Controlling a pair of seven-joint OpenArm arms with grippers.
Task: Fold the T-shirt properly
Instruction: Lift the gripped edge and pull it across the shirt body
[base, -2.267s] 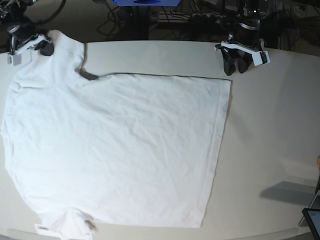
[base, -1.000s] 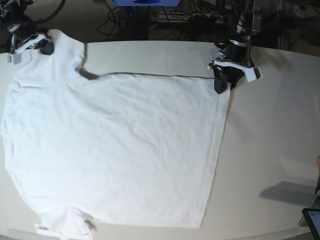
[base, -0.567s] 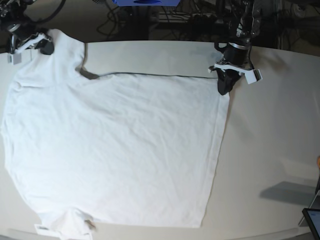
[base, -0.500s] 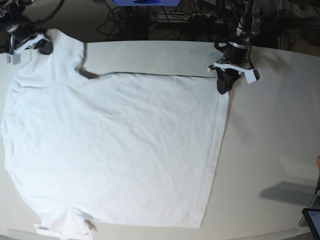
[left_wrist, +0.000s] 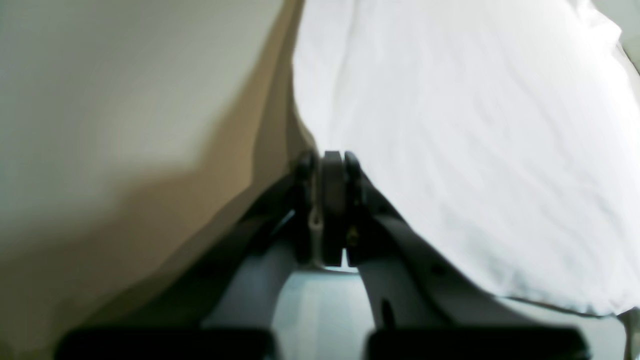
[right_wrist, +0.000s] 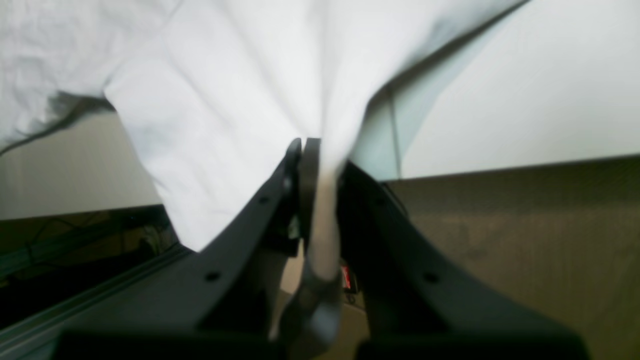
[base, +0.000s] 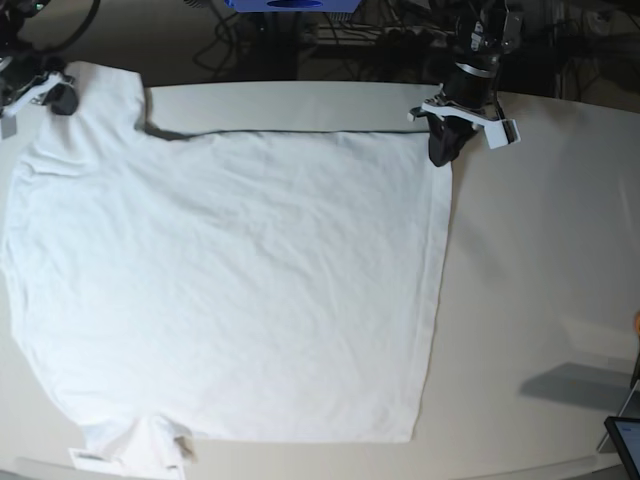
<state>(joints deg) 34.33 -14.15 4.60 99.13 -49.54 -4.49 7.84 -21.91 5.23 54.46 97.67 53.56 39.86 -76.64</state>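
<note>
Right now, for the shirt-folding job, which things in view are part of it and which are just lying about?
Part of the job:
- T-shirt, spread on the table
- left gripper, shut on the shirt's far hem corner
- right gripper, shut on the far sleeve

Lying about:
- cables behind the table
- dark device at the near corner

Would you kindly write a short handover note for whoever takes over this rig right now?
Left claw: shut on the T-shirt, at its far hem corner.
Right claw: shut on the T-shirt at the far sleeve; cloth runs between its jaws in the right wrist view.
The shirt lies spread flat on the table, its far edge lifted slightly, casting a thin shadow.
Done: both far corners gripped.
Left: no fold is made yet; the whole folding remains.
</note>
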